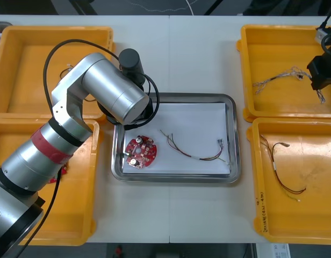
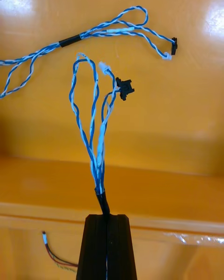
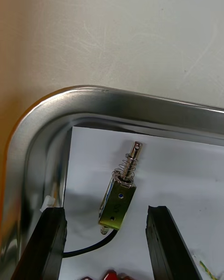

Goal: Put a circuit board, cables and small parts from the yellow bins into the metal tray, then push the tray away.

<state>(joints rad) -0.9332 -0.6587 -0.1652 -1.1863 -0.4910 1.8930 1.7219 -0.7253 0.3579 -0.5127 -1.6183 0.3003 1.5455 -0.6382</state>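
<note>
My left gripper (image 3: 105, 211) is open just above the white inside of the metal tray (image 3: 116, 100), near a corner. A small metal part (image 3: 120, 191) lies between its fingers (image 3: 46, 242), touching neither. In the front view the left arm (image 1: 112, 91) covers the tray's far-left corner. A round red circuit board (image 1: 140, 152) and a red and yellow cable (image 1: 195, 149) lie in the tray. My right gripper (image 2: 107, 220) is shut on a twisted blue and white cable (image 2: 95, 121), held over the upper right yellow bin (image 1: 246, 64).
A second blue and white cable (image 1: 278, 79) lies in the upper right bin. The lower right bin (image 1: 259, 215) holds a red and yellow cable (image 1: 283, 174). Two yellow bins (image 1: 15, 37) stand on the left, with a red circuit board (image 1: 60, 172) showing under the arm.
</note>
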